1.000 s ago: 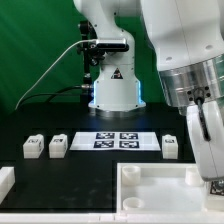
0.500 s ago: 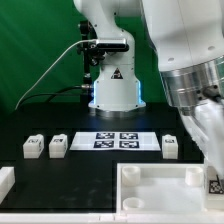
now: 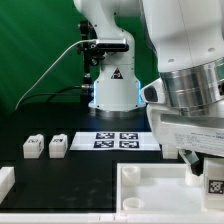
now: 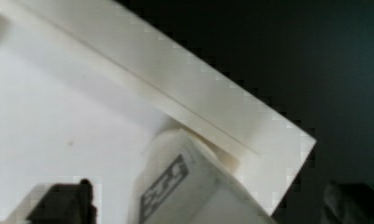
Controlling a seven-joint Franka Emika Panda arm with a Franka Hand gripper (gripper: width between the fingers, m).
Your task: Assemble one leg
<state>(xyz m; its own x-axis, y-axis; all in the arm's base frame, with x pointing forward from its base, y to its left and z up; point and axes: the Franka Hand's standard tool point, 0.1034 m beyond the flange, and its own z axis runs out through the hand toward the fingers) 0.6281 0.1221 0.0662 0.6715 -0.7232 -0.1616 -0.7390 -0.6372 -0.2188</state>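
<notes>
A leg (image 3: 213, 183), a small white block with a black-and-white tag, stands at the right corner of the large white panel (image 3: 150, 186) at the exterior view's lower right. My gripper (image 3: 207, 170) is right over it. In the wrist view the leg (image 4: 180, 188) sits between my two dark fingers (image 4: 61, 203), with a gap showing on each side, so the gripper is open around it. The panel's raised edge (image 4: 202, 95) runs diagonally there. Two more legs (image 3: 33, 147) (image 3: 57, 146) stand at the exterior view's left.
The marker board (image 3: 120, 140) lies behind the panel, in front of the arm's base (image 3: 115, 92). A white part (image 3: 5, 180) sits at the lower left edge. The arm hides the table area right of the marker board.
The wrist has turned, now covering the leg that stood right of the marker board. The tagged leg at the panel's corner has stayed in place.
</notes>
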